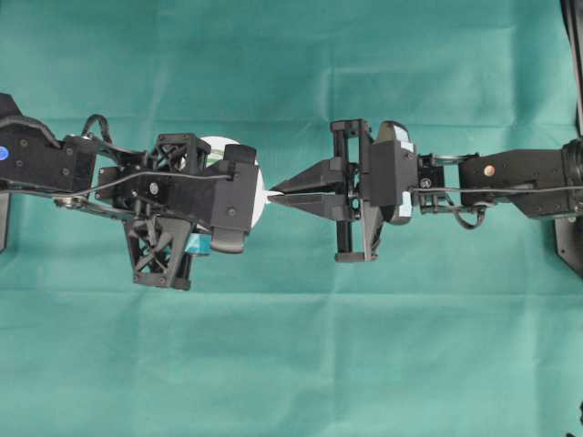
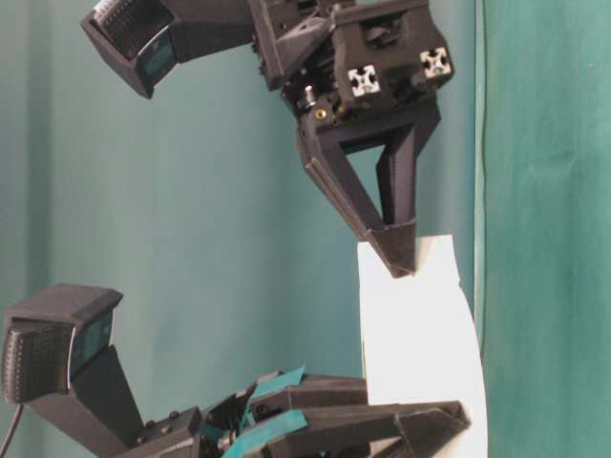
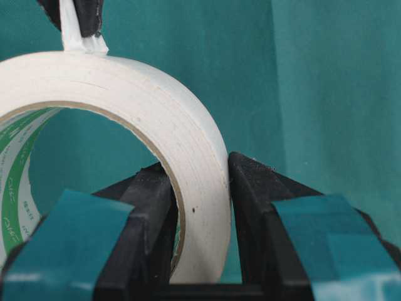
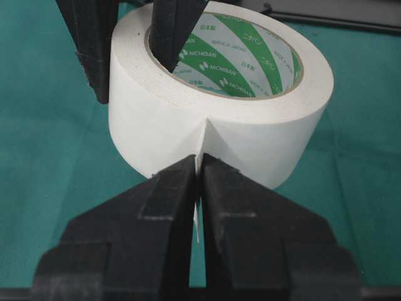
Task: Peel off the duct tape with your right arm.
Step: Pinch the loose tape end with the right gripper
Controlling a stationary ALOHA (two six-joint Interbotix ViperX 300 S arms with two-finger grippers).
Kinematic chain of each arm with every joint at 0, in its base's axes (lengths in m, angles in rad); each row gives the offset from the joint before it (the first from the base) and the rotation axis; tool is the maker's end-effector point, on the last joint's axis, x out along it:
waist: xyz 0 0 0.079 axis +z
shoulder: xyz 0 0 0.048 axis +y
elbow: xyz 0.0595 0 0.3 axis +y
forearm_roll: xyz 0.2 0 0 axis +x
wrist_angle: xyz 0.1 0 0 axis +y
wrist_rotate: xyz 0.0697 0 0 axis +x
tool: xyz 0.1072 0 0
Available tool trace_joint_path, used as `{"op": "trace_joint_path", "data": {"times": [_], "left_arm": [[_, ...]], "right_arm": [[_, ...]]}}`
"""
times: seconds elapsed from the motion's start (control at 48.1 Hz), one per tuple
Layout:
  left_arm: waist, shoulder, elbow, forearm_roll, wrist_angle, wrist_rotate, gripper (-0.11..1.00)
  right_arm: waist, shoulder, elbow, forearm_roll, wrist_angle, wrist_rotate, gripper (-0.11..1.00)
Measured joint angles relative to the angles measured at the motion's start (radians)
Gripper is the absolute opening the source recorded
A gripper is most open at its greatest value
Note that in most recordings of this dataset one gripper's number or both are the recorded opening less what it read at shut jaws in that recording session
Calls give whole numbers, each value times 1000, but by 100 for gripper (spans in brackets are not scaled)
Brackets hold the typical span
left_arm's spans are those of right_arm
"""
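Below, green cloth [image 1: 291, 364] — wrinkled, covering whole table, backdrop too.

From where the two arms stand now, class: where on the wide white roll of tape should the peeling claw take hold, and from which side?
Grip the small pointed loose end standing off the wide white roll of tape, coming from the side opposite the left claw, which clamps the roll's wall. Only that tab lifts clear of the smooth curve. The right claw is already shut on it.

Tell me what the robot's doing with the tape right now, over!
Left pincer clamps the duct tape wall. Right pincer shut on the tape's loose end. Peel not yet pulled. Nothing in the way.
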Motion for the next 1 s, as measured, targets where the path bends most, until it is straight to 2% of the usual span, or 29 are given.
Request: {"op": "trace_joint_path", "data": {"times": [0.645, 0.998], "left_arm": [[-18, 0, 2, 2, -2, 0, 22], [-46, 0, 12, 8, -6, 5, 22]], "right_arm": [[3, 2, 0, 6, -2, 0, -9], [5, 2, 3, 29, -2, 0, -9]]}}
